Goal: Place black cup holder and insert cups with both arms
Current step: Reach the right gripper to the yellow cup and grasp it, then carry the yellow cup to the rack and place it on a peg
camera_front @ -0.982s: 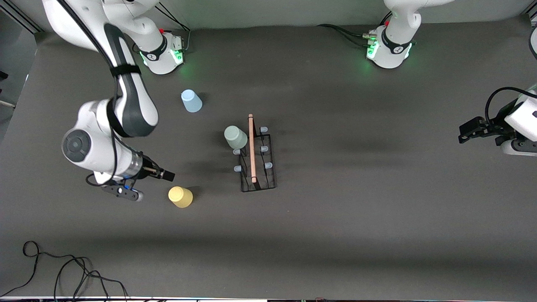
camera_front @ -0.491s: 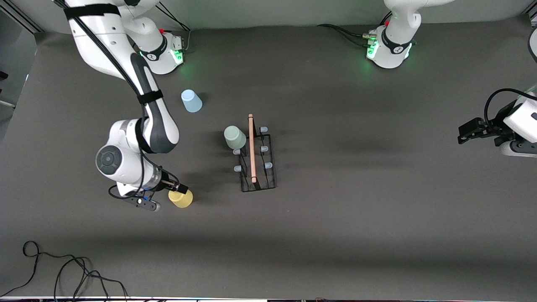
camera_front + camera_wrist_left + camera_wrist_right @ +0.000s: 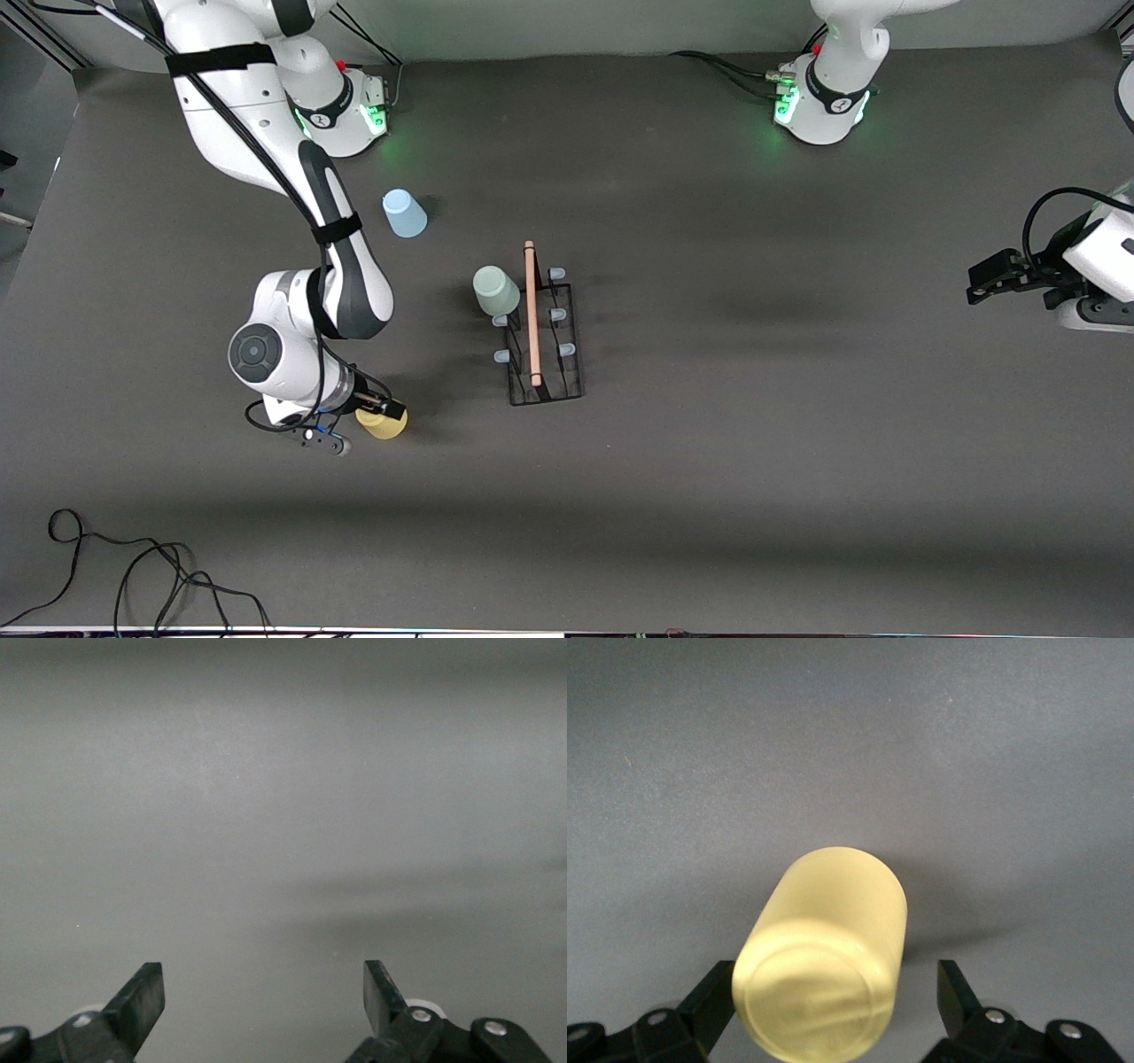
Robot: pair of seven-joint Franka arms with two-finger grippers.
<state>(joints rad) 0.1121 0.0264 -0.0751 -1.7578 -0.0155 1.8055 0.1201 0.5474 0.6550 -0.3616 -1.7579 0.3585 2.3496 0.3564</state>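
Now, operator, start at the right arm's end of the bench (image 3: 797, 496): your right arm folds down from its base, elbow bent, wrist low over the bench, and the right gripper (image 3: 383, 410) sits at the yellow cup (image 3: 383, 424). In the right wrist view the jaws stand spread, one on each side of the yellow cup (image 3: 824, 957), not yet clenched on it. The light blue cup (image 3: 404, 213) stands mouth-down near the right arm's base. Toward the middle of the bench, the black cup holder (image 3: 542, 337) rests flat, its wooden rod handle (image 3: 531, 310) running along the top, with the pale green cup (image 3: 496, 291) set on a prong at the end farther from the front camera. At the left arm's edge of the bench, your left arm waits, raised; the left gripper (image 3: 988, 280) hangs with jaws released, and the left gripper (image 3: 264, 992) holds nothing.
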